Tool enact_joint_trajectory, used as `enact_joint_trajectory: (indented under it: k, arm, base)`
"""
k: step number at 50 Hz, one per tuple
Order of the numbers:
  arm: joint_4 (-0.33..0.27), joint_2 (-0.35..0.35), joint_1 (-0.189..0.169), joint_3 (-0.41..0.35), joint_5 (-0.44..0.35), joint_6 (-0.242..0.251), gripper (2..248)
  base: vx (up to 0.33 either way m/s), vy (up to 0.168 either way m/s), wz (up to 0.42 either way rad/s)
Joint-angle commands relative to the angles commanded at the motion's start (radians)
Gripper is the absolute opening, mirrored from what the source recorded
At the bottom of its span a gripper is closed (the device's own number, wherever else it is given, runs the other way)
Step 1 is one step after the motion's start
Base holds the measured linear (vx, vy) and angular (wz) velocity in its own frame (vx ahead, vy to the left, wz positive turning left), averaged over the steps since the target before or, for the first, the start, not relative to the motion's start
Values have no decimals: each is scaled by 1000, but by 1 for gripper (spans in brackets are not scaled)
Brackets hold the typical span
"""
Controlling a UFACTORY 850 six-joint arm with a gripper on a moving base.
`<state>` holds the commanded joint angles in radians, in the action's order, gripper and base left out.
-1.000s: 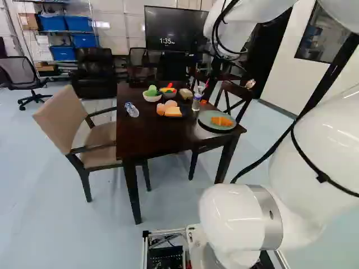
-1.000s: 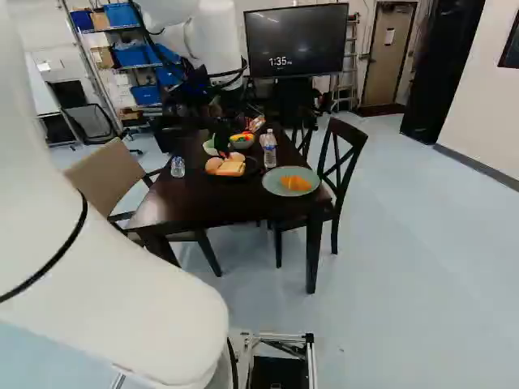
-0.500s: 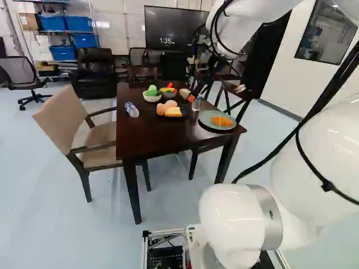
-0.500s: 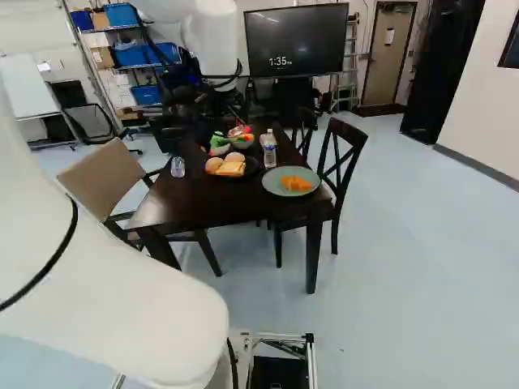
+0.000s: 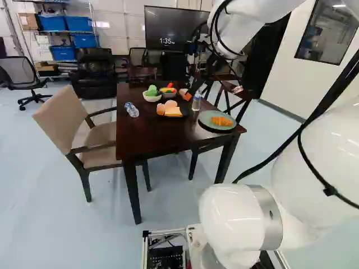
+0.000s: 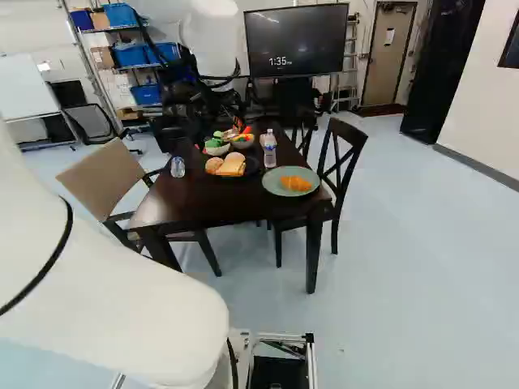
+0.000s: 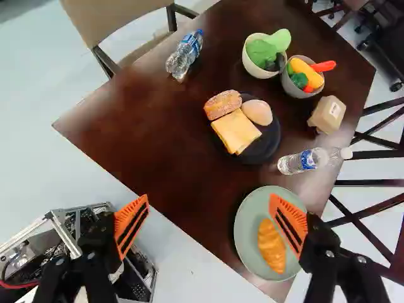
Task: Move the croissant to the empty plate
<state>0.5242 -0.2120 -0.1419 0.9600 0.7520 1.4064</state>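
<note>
Above the table's far part, my gripper point(image 5: 197, 84) hangs from the arm in the left base view. In the wrist view the gripper point(image 7: 209, 208) stands open with nothing between its orange pads. The croissant point(image 7: 271, 245) lies on a green plate point(image 7: 248, 221), beyond which a dark round rim shows. One finger overlaps that plate in the wrist view; the croissant point(image 5: 222, 121) looks untouched in the left base view. A black plate point(image 7: 270, 144) holds a yellow slice point(image 7: 236, 131), a brown bun point(image 7: 223, 105) and a paler round piece point(image 7: 257, 112).
On the dark table point(image 7: 158, 139) stand two bowls of toy vegetables point(image 7: 259, 63) point(image 7: 303, 76), a small box point(image 7: 327, 115) and clear bottles point(image 7: 303, 161) point(image 7: 185, 54). Chairs point(image 5: 84, 126) point(image 6: 345, 154) flank the table.
My arm has shifted; the gripper has moved leftward in the left base view and a little leftward in the right base view. Croissant, plates and base have stayed put.
</note>
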Motion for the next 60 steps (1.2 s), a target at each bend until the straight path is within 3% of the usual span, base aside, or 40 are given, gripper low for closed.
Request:
enact_joint_trajectory:
  k: [30, 60]
  arm:
    - [-22, -3, 6, -37, -69, -60, 247]
    - [-77, -10, 21, -129, -240, -208, 247]
  base:
    - [0, 0, 0]
    - [0, 0, 0]
